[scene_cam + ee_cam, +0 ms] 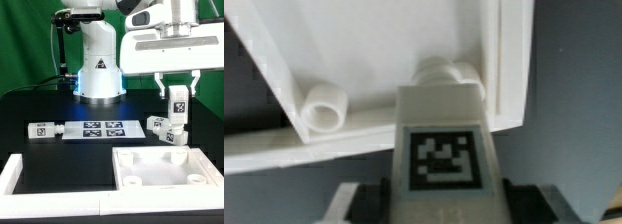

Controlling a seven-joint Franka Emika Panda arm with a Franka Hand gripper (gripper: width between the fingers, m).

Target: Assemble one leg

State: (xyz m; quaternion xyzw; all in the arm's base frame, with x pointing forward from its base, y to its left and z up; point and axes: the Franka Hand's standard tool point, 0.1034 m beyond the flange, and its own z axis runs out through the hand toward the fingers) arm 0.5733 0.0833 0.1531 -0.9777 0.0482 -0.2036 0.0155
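Right of frame, the tool (177, 92) clamped one leg (177, 108) upright above the white panel (160, 172), evidently aligning it for a socket.

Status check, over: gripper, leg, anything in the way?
Gripper shut on the leg. Leg upright, off the table, white panel beneath in wrist view. Two loose legs nearby, apart from it.

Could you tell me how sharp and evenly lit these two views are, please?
Exterior view: sharp enough, though the white arm is blown out and the black table swallows shadows. Wrist view: soft throughout, the tag on the leg blurred, the tray washed out.
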